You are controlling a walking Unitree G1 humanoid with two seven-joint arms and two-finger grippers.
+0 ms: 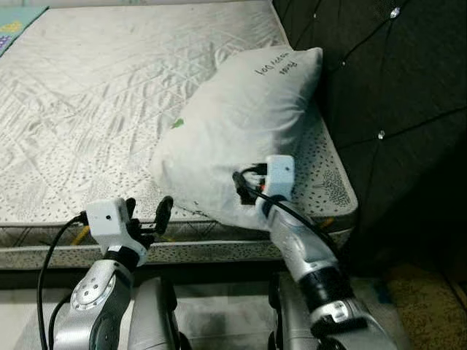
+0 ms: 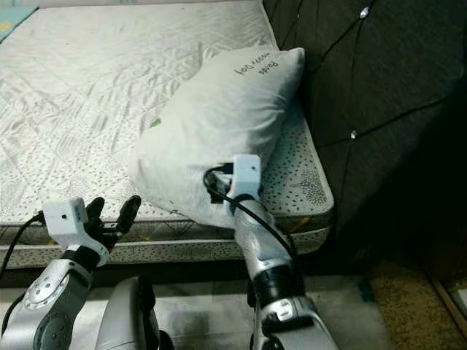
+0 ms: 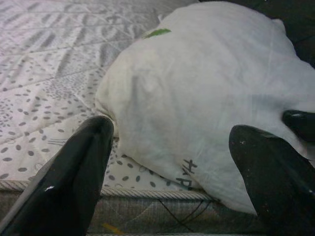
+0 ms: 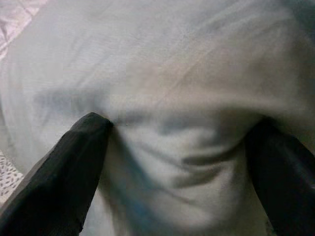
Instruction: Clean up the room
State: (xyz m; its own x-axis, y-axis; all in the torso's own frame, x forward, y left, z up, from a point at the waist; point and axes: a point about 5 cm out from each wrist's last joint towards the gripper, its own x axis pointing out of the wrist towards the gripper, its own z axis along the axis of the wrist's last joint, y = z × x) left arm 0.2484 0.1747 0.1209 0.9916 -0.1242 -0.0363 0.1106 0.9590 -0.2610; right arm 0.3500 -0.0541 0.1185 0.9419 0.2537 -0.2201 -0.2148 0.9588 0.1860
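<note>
Pillow (image 1: 241,131), white and plump, lies at the near right corner of the mattress (image 1: 87,109), tilted up with its far end leaning on the dark tufted headboard (image 1: 387,87). Dark handwriting marks its top corner, and a small green tag shows on its left edge.

Nearest the camera, the left gripper (image 1: 148,216) hovers just in front of the mattress edge, left of the pillow and not touching it. Its two black fingers (image 3: 74,177) are spread wide apart with nothing between them; in the left wrist view the pillow's lower end and the corded mattress seam sit in the gap beyond them.

A little farther in, the right arm reaches up over the mattress edge, and the right gripper (image 4: 177,162) is pressed into the pillow's near lower side. In the right wrist view its fingers (image 4: 64,177) are parted, one on each side of a bulge of the white cover, which wrinkles and puckers between them. The fingertips sink into the fabric, but whether they have truly pinched it I cannot tell.

Beyond the pillow, the grey quilted mattress stretches away bare, with a bit of teal cloth (image 1: 18,22) at its far left corner.
</note>
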